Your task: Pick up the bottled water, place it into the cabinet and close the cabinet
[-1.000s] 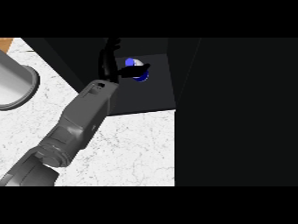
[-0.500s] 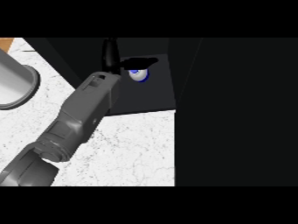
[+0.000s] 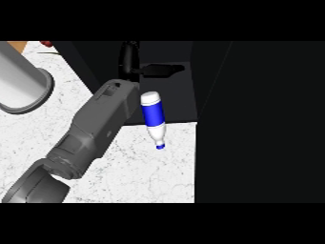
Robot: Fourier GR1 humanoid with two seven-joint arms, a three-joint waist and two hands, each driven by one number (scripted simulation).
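Left hand (image 3: 131, 59) dim against the dark cabinet (image 3: 172, 95), fingers (image 3: 161, 70) spread and holding nothing, bottle (image 3: 152, 119) just below them, cap toward the table (image 3: 133, 157), grey cylinder (image 3: 14, 76) well left.

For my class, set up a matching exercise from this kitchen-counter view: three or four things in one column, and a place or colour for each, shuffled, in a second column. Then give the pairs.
Things:
1. bottled water
2. grey cylinder
3. counter top
4. cabinet

Descriptions:
A. white, speckled like marble
B. at the view's upper left, standing upright on the counter
C. dark, almost black, filling the view's right
D. white with a blue label, just right of the grey forearm, not held

Pairs: 1-D, 2-B, 3-A, 4-C
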